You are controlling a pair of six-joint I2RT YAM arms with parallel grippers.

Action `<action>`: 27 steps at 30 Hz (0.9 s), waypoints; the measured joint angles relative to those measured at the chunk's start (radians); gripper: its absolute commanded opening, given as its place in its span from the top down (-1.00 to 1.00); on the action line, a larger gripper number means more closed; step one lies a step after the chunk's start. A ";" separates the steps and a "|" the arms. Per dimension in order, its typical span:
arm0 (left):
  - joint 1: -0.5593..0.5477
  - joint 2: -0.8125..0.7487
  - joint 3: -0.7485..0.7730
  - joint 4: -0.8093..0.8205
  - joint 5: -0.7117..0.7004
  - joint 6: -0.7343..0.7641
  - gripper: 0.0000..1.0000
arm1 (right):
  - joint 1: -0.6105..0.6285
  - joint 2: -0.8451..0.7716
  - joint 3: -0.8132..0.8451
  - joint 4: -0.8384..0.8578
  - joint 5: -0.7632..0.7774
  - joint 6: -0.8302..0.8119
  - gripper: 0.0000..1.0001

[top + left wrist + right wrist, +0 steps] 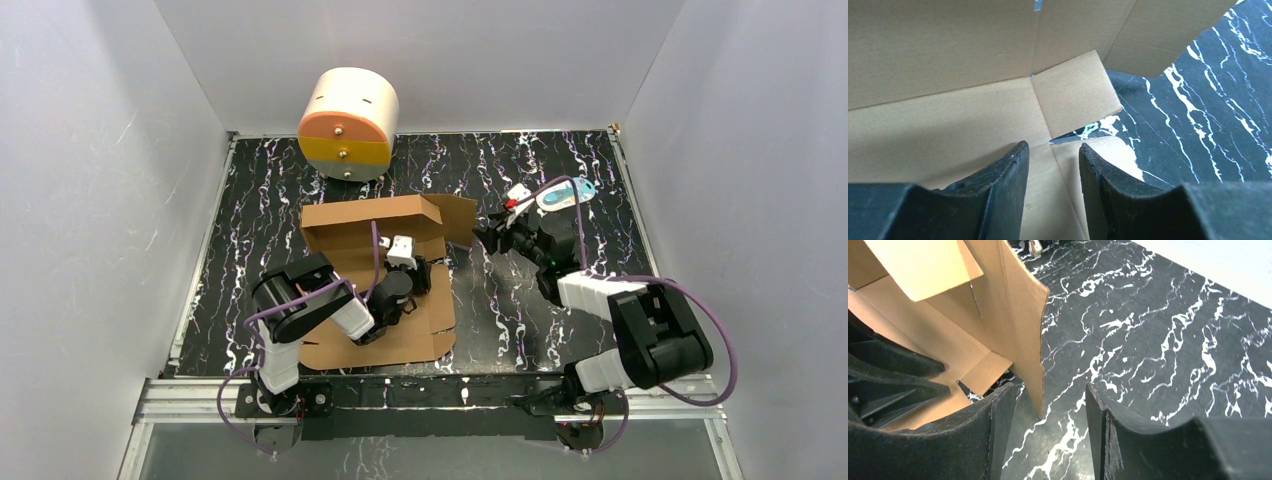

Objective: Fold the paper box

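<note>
Broadly, shows a black, white-veined worktop [520,300] boxed in by pale walls. Next, finds the plain brown corrugated cardboard paper box [400,345] lying on it left of centre, half folded: back wall raised, one side flap standing out to the right, front panel flat toward the arm bases. Beyond, near the far edge and apart from the cardboard, notes a round cream drum [348,122] with orange and yellow drawers. Then places the left pincer [1052,147] inside the box, above its floor, fingers parted and gripping nothing. Lastly sets the right pincer [1050,390] just beside the right-hand flap, fingers spread wide, flap edge in line with the gap, unclamped.
</note>
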 measured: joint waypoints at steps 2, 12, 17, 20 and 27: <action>0.000 -0.008 0.000 0.000 0.014 0.006 0.19 | -0.006 0.039 0.027 0.026 -0.026 -0.003 -0.25; 0.000 -0.016 0.000 0.000 0.063 0.038 0.10 | -0.032 0.214 0.127 0.127 -0.192 -0.015 0.10; 0.000 -0.031 -0.001 -0.002 0.069 0.071 -0.06 | -0.033 0.258 0.167 0.132 -0.269 -0.012 0.53; 0.000 -0.056 -0.002 -0.002 0.069 0.098 -0.16 | -0.033 0.257 0.167 0.130 -0.294 -0.011 0.61; 0.000 -0.067 -0.002 -0.002 0.069 0.162 -0.36 | -0.033 0.222 0.143 0.129 -0.314 -0.014 0.75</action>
